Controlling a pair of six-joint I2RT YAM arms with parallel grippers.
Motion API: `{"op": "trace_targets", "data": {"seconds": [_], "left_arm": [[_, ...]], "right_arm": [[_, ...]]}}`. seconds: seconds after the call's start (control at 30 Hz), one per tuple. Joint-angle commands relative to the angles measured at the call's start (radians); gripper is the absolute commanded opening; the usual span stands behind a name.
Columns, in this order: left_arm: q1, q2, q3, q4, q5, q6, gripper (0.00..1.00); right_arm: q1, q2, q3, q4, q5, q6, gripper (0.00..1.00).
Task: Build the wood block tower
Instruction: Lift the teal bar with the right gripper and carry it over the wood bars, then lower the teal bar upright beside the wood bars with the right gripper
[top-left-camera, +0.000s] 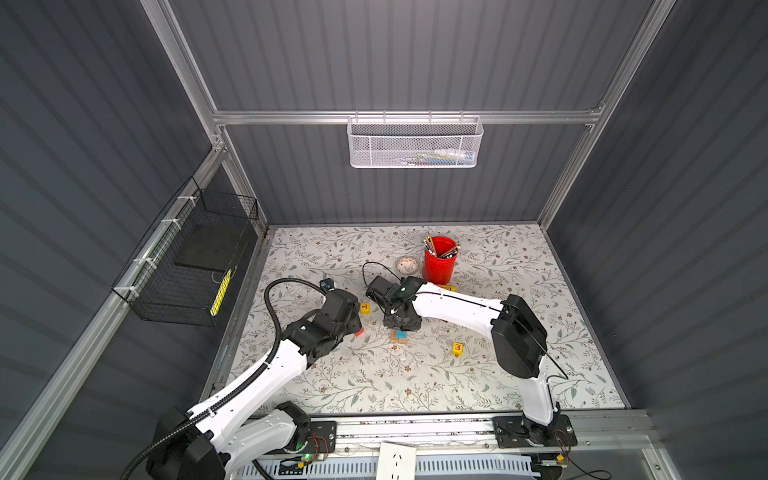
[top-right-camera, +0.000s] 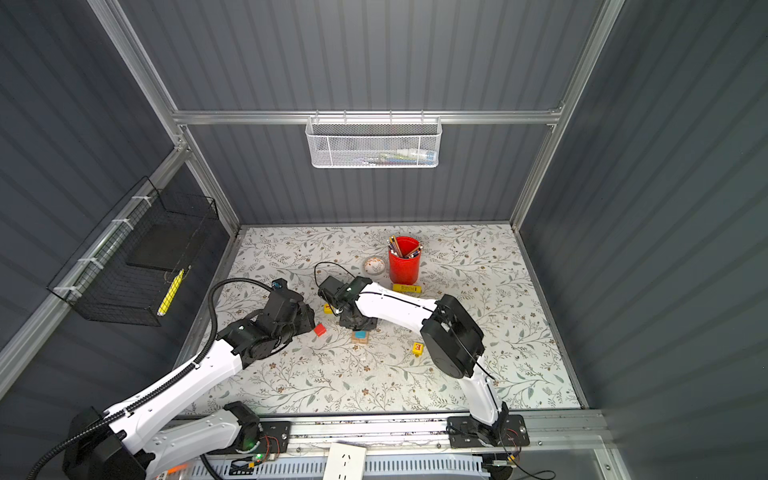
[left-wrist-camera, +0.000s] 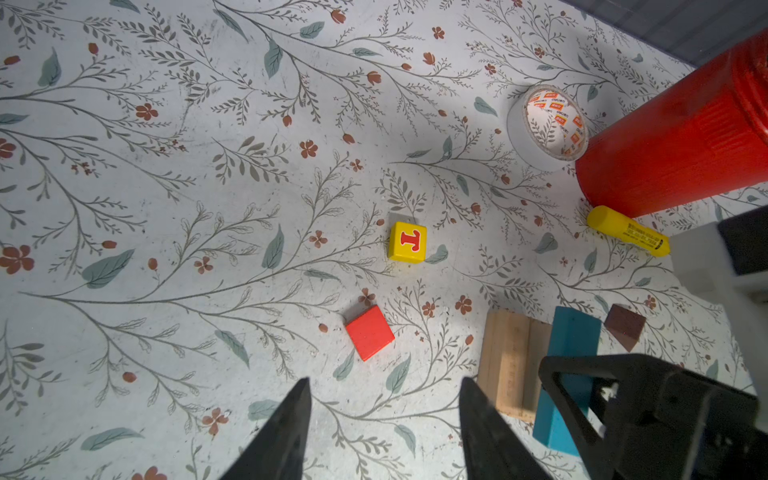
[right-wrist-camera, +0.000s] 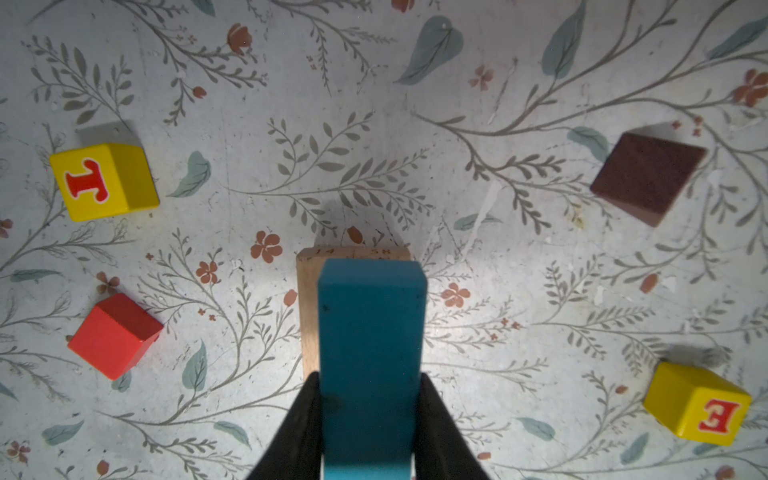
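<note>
Right pincer (right-wrist-camera: 370, 386) clamped on teal bar (right-wrist-camera: 372, 332), poised over tan bars (right-wrist-camera: 308, 311) mid counter (top-left-camera: 415, 386). Placing step, seemingly; next, lower flat, then release. Left pincer (left-wrist-camera: 385, 382) half-spread, empty; red cube (top-right-camera: 320, 329) at nine o'clock of tan bars.

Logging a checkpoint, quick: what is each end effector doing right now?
Left end effector: open, holding nothing.
Right end effector: closed on the teal bar.
</note>
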Motion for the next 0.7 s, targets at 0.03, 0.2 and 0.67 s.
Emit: {"op": "trace_targets", "data": {"seconds": [0.03, 0.2, 0.67], "left_arm": [[0.008, -0.006, 0.021, -0.021, -0.023, -0.010, 0.58], [0.007, 0.004, 0.023, -0.024, -0.020, -0.017, 0.58], [0.008, 0.010, 0.024, -0.024, -0.024, -0.016, 0.59]], "right_arm": [[0.002, 0.025, 0.027, -0.024, 0.007, 0.014, 0.17], [0.002, 0.051, 0.047, -0.041, 0.001, 0.011, 0.17], [0.001, 0.078, 0.065, -0.049, 0.006, 0.005, 0.20]]}}
